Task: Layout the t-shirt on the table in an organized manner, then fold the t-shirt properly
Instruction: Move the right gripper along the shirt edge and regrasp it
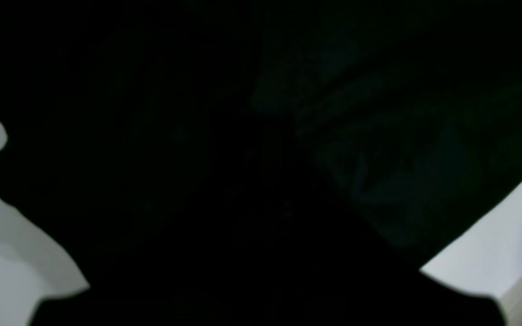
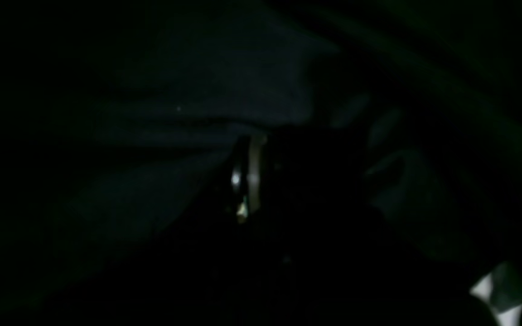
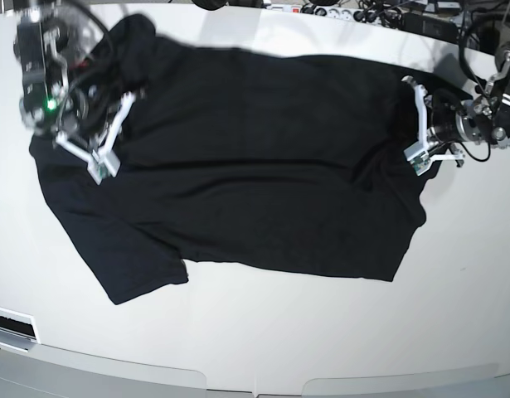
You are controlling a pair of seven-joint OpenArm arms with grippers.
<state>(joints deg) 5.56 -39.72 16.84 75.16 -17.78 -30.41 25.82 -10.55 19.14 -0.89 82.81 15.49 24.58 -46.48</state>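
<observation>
The black t-shirt (image 3: 255, 157) lies spread on the white table (image 3: 263, 332), chest flat, with one sleeve pointing to the front left. My right gripper (image 3: 101, 170) is at the shirt's left edge with its white fingers meeting on the cloth. My left gripper (image 3: 415, 160) is at the shirt's right edge, its fingers also closed on the cloth. In the left wrist view the dark cloth (image 1: 261, 158) fills the frame, with folds drawn toward the middle and table (image 1: 492, 253) at the sides. In the right wrist view the cloth (image 2: 175, 136) hides nearly everything.
Cables and power strips (image 3: 362, 12) lie along the table's far edge. The curved front edge of the table (image 3: 255, 383) runs below the shirt. A dark slot (image 3: 10, 325) sits at the front left.
</observation>
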